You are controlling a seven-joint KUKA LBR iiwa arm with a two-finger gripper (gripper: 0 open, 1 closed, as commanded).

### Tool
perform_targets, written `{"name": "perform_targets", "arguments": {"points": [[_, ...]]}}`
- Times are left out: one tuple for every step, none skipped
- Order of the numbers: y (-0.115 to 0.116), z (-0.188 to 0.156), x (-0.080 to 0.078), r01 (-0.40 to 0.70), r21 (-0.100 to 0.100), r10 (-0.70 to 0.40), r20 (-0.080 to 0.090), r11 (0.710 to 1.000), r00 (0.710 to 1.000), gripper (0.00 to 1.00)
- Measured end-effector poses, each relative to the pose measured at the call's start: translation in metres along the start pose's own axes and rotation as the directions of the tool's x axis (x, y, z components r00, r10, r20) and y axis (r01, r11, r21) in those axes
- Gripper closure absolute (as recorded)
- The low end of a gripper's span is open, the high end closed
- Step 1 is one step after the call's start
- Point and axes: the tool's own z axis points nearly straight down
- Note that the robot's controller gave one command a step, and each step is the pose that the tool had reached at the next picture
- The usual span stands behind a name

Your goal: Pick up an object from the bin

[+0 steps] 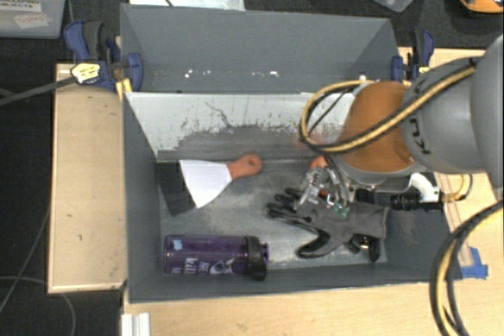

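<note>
Three things lie in the grey metal bin (146,169). Nearest the front wall, in the front-left part, a purple bottle (209,256) with a black cap lies on its side, parallel to that wall. Farther back and to the right, a black glove-like thing (339,230) is spread flat on the floor, with finger-like prongs pointing left and a curved piece reaching toward the front wall. It lies close to the bottle.

The tool (324,197) hangs low, directly over the back edge of this black thing, at or very near its surface. Whether the tool is clenched or released cannot be told, and nothing can be seen grasped in it. Above it sit the arm's orange cover (378,130) and looping yellow-and-black cables (331,100).

Left of the tool, toward the bin's middle, a scraper (211,179) rests with its white blade toward the left wall and its orange handle pointing right and back.
</note>
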Motion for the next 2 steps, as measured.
{"name": "perform_targets", "arguments": {"points": [[0.0441, 0.0007, 0.0476, 0.114, -0.004, -0.114, 0.0, 0.993, 0.993, 0.0], [0.0425, 0.0011, 0.0478, 0.109, -0.003, -0.109, -0.002, 0.994, 0.994, 1.0]]}}
